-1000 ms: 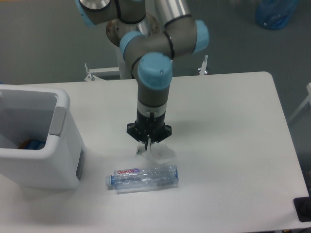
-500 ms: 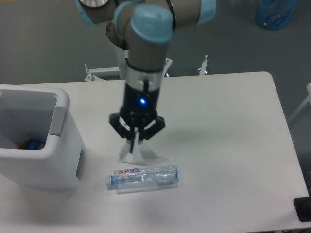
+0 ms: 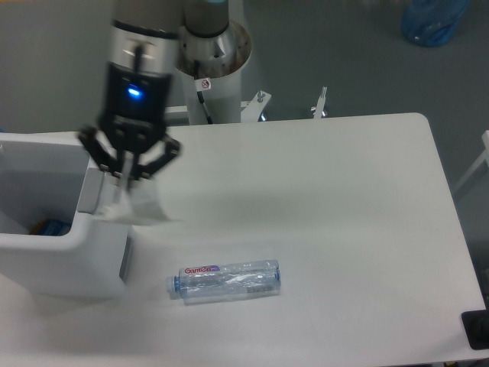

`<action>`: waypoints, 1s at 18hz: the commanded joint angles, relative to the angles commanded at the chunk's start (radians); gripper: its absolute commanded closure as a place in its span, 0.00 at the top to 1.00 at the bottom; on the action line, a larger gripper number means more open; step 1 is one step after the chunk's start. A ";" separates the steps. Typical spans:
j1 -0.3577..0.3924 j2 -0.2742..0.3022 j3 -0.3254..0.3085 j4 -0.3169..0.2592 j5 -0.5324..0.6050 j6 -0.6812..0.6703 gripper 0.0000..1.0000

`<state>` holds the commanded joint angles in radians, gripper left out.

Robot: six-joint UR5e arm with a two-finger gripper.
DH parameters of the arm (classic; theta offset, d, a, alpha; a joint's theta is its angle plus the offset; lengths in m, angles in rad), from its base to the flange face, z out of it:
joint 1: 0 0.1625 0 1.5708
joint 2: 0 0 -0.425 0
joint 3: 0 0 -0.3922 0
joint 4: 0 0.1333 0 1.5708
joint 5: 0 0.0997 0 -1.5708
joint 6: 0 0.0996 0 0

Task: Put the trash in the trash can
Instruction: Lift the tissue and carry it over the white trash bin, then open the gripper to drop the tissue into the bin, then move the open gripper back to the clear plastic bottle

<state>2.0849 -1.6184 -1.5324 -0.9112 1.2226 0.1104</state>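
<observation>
My gripper is shut on the crumpled white wrapper, which hangs below the fingers, raised off the table. It hovers beside the right rim of the white trash can, over the grey latch panel. The crushed clear bottle with the white-and-red label lies flat on the table near the front, to the right of the can and well below the gripper.
Something blue lies inside the can. The white table stretches to the right of the bottle. A blue bag sits on the floor at the far right. The arm's base stands behind the table.
The gripper has lifted the wrapper off the table and carried it left, from just above the bottle to the can's right rim. The bottle has stayed put.
</observation>
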 joint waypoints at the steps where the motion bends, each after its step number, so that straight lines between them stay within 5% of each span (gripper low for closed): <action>1: -0.021 0.002 0.000 0.000 0.000 0.000 0.32; 3: -0.055 0.008 0.000 0.003 0.005 0.000 1.00; 11: -0.060 0.000 -0.011 0.031 0.024 0.035 1.00; 18: 0.105 -0.182 -0.009 0.041 0.300 0.353 1.00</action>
<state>2.1902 -1.8006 -1.5416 -0.8698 1.5227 0.4630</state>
